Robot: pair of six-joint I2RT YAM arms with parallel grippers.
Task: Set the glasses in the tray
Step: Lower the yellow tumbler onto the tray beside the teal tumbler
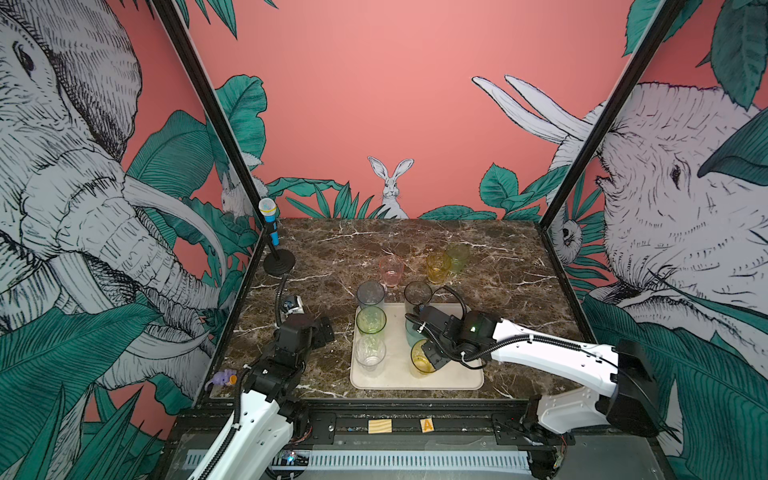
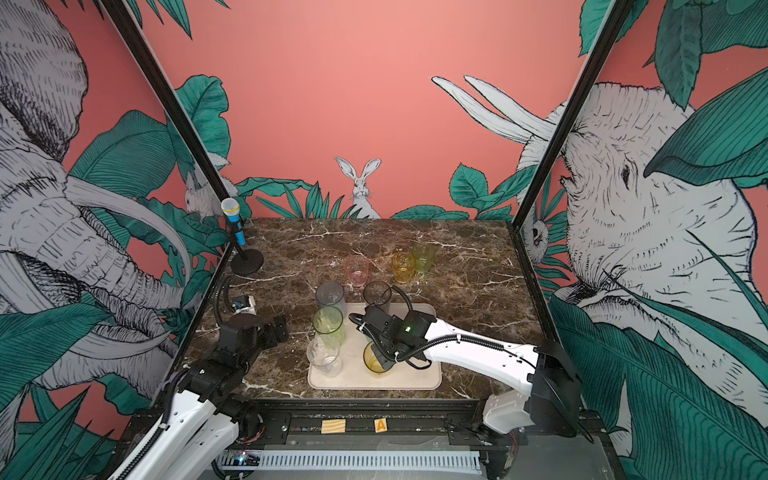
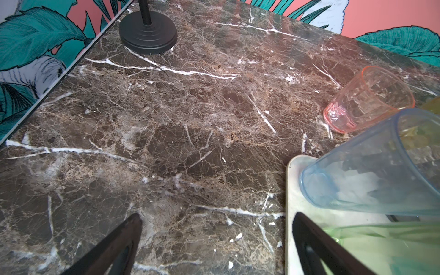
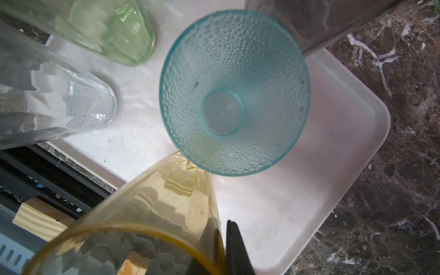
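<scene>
**Right pincer holds the yellow glass over the tray; three glasses outstanding**

The right pincer [image 4: 221, 238] is nipped onto the wall of the yellow glass [image 4: 152, 214] at its rim, one finger inside and one outside. The glass is upright with its long axis vertical. It hangs directly below the pincer over the near part of the tray [image 4: 285, 202], just beside the teal glass [image 4: 233, 95]. Whether its foot is down on the tray floor cannot be told. In my judgement the coming move is a release and a straight lift, because sideways drift would knock the teal neighbour.

The left pincer [image 3: 216, 219] is spread wide and empty above the marble table [image 3: 166, 119], just beside the tray's left edge.

Further out, the clear glass [image 1: 370, 351], green glass [image 1: 371, 321] and grey-blue glass [image 3: 369, 171] line the tray's left side. The smoky glass [image 1: 417, 293] stands at its far edge. Beyond that edge, on the marble, stand the pink glass [image 1: 391, 270], amber glass [image 1: 438, 267] and pale green glass [image 1: 458, 257]. The pink one lies nearer the left arm, the other two nearer the right.

The right wrist view shows the teal glass whole, while the arm largely covers it in both top views. Only the top views show the three outstanding glasses together. The left wrist view shows the grey-blue foot on the tray's corner.
</scene>
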